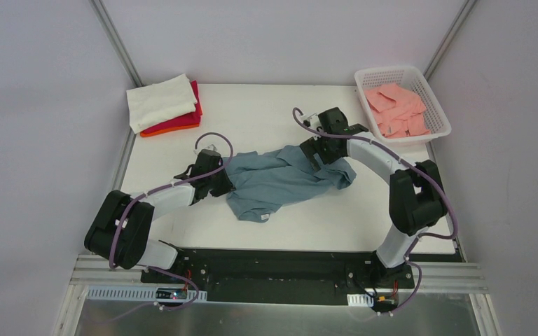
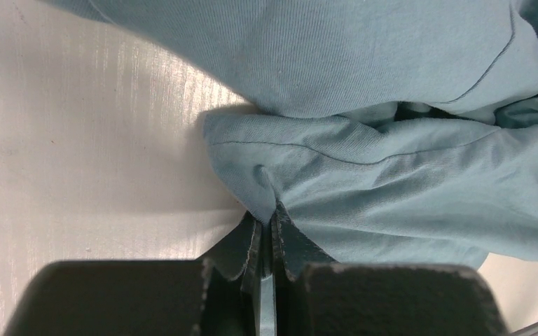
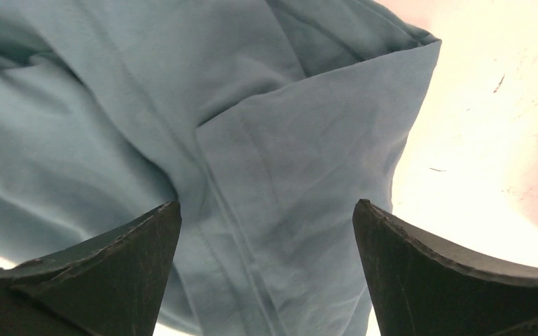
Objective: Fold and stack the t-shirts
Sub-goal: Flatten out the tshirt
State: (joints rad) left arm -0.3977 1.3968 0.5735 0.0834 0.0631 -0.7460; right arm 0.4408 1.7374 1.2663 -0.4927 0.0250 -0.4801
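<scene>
The slate blue-grey t-shirt [image 1: 280, 183] lay crumpled and stretched into a long band across the middle of the table [image 1: 252, 112], running from nearer the left edge toward the right edge. A small white label [image 1: 265, 218] showed at the part closest to the near edge.

The left gripper [image 2: 266, 224] was at the shirt's left end, its fingers pressed together with a thin pinch of the blue fabric caught between them. The cloth puckered into a little ridge just past the tips.

The right gripper [image 3: 266, 210] was at the shirt's other end, toward the right edge, with its fingers [image 3: 133, 241] spread wide. Folded layers of the shirt filled the gap in its wrist view, but whether the tips touched the cloth I could not tell.

At the far left corner sat a folded stack: a cream-white shirt [image 1: 160, 101] on top, then red [image 1: 182, 120], then orange [image 1: 160, 130]. At the far right corner, salmon-pink shirts [image 1: 396, 108] lay loose in a white lattice basket [image 1: 440, 105].
</scene>
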